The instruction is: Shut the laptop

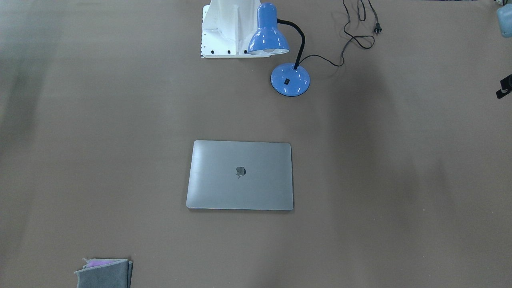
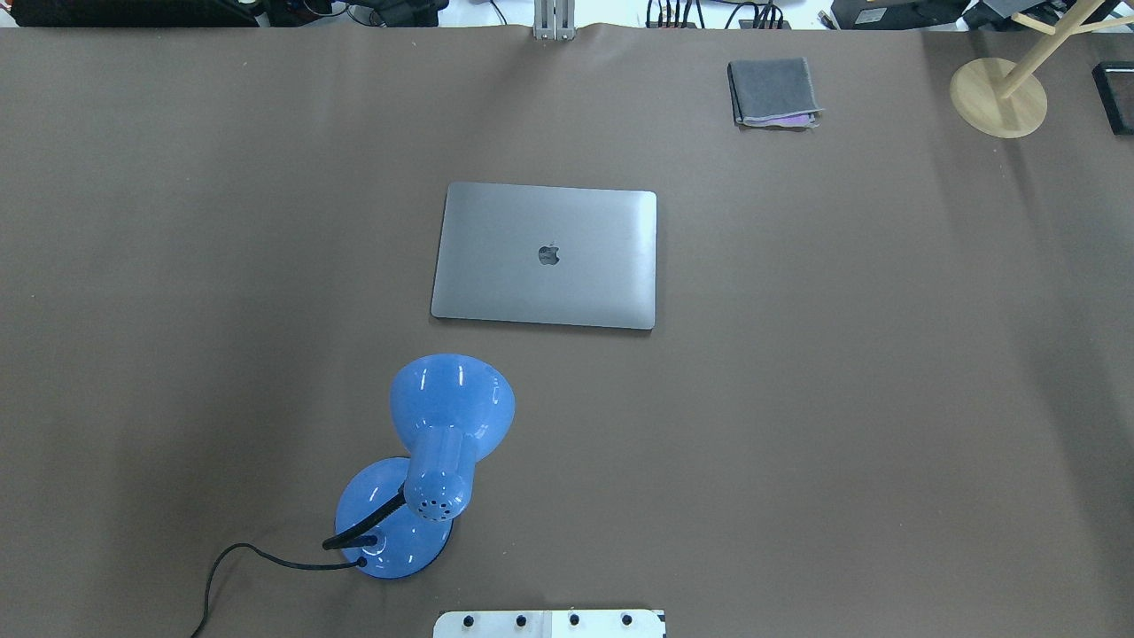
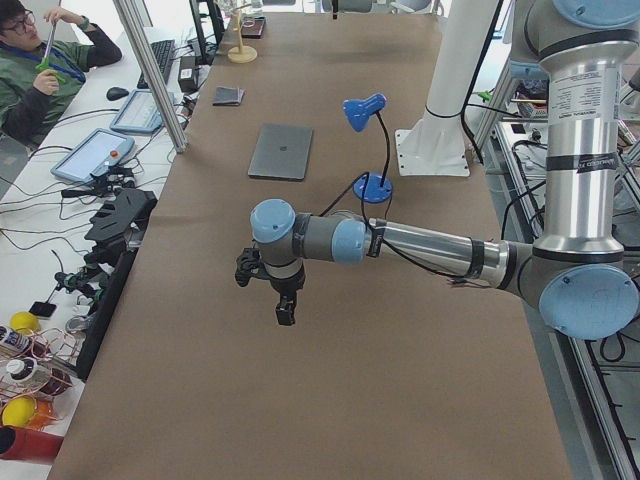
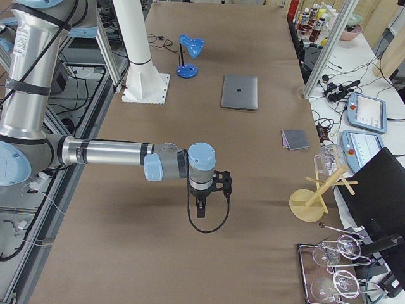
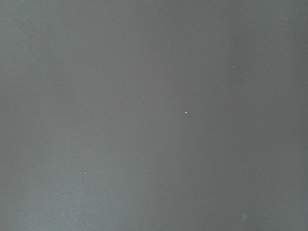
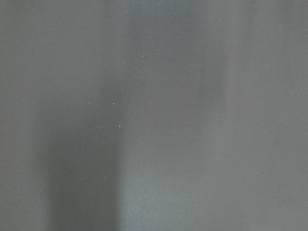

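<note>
The laptop (image 1: 240,175) is a slim grey metal one that lies flat in the middle of the brown table, lid down, apple logo up. It also shows in the overhead view (image 2: 545,257) and both side views (image 3: 281,151) (image 4: 240,92). My left gripper (image 3: 285,310) hangs over the table far toward its left end, well away from the laptop. My right gripper (image 4: 200,209) hangs far toward the right end. Both show only in side views, and both are open. The wrist views show only bare table.
A blue desk lamp (image 2: 447,425) stands between my base and the laptop, its black cord (image 1: 356,36) trailing on the table. A folded grey cloth (image 2: 773,91) lies at the far side. A wooden stand (image 2: 997,97) is at the far right corner.
</note>
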